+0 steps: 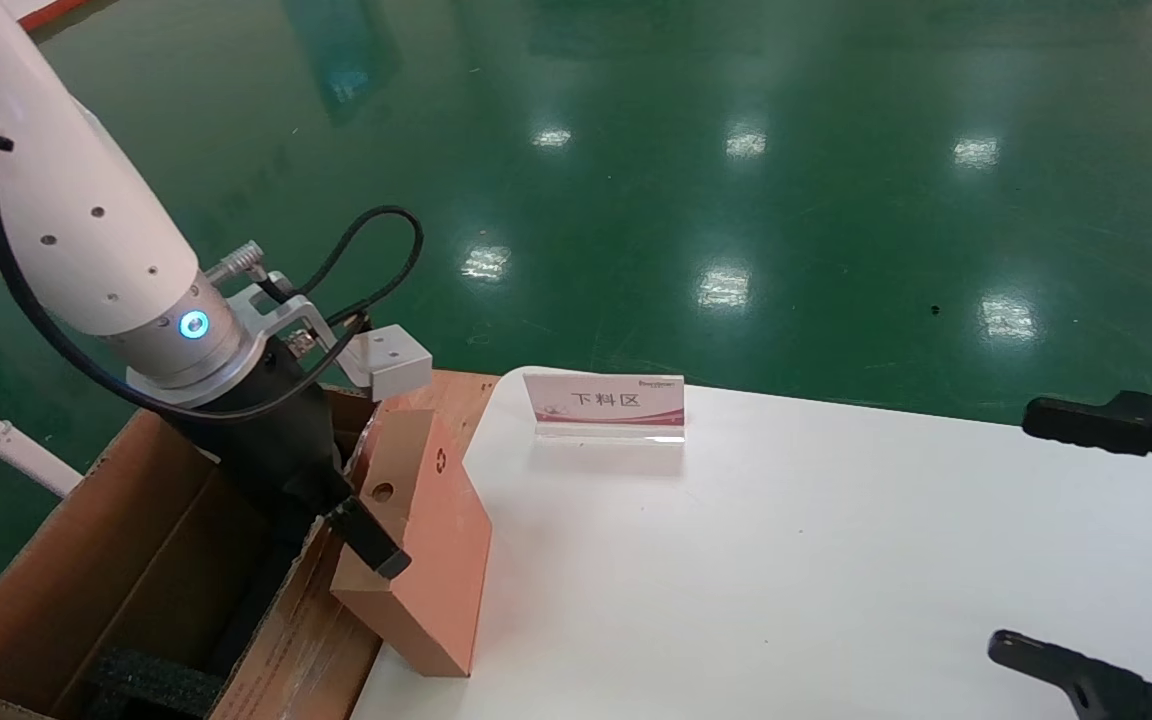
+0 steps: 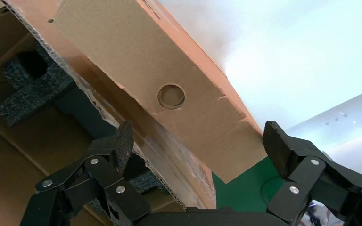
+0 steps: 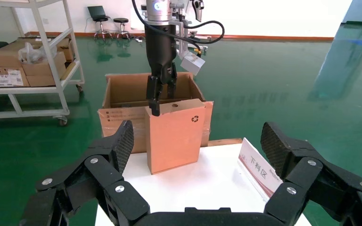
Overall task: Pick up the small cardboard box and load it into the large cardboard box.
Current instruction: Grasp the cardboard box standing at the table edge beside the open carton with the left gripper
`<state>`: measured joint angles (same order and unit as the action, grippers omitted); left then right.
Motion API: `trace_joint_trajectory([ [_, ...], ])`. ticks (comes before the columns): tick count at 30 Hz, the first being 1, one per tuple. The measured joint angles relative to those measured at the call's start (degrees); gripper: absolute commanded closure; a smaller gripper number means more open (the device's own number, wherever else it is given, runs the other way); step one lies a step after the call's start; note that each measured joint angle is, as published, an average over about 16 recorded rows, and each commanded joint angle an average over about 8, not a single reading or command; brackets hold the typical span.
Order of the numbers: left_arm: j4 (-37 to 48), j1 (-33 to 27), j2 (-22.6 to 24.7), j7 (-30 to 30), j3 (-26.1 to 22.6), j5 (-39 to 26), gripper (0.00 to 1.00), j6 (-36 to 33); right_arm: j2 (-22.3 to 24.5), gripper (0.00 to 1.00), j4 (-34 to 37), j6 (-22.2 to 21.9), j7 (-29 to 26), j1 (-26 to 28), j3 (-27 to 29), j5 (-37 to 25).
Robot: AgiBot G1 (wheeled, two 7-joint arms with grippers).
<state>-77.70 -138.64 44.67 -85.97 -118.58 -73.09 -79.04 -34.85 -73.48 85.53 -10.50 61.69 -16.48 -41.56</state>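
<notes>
Small cardboard box [image 1: 426, 540]: lower left of centre in the head view, standing upright on the white table [image 1: 836, 560], its lower corner on the table edge, beside the taped flap of the large cardboard box [image 1: 146, 580]. Recycling symbol and round hole face outward.

Left gripper [image 1: 351, 520]: at the box's top narrow edge. The left wrist view shows the fingers spread to either side of the box, not clamped; likely positioned to straddle it for a grasp.

Large cardboard box: lower left corner, open, black foam [image 1: 151, 685] inside, ready to receive.

Right gripper [image 1: 1086, 545]: far right edge, parked over the table, jaws wide apart, empty.

Label stand [image 1: 604, 405]: centre, on the table, apart from the work.
</notes>
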Motion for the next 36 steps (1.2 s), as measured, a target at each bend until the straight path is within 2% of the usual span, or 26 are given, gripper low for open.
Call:
trace_joint_trajectory([
  [14,-0.1,-0.8,-2.0,-0.5,0.4,-2.9,0.0,3.9,0.0,0.0,0.0,0.0,0.0,0.0,-0.1,0.0],
  [24,-0.2,1.1,-2.4,-1.5,0.2,-4.4,0.0,7.8,0.0,0.0,0.0,0.0,0.0,0.0,-0.1,0.1],
  [36,-0.1,3.5,-2.2,-2.1,-0.5,-4.6,0.0,9.1,0.1,0.0,0.0,-0.1,0.1,0.0,-0.1,0.1],
])
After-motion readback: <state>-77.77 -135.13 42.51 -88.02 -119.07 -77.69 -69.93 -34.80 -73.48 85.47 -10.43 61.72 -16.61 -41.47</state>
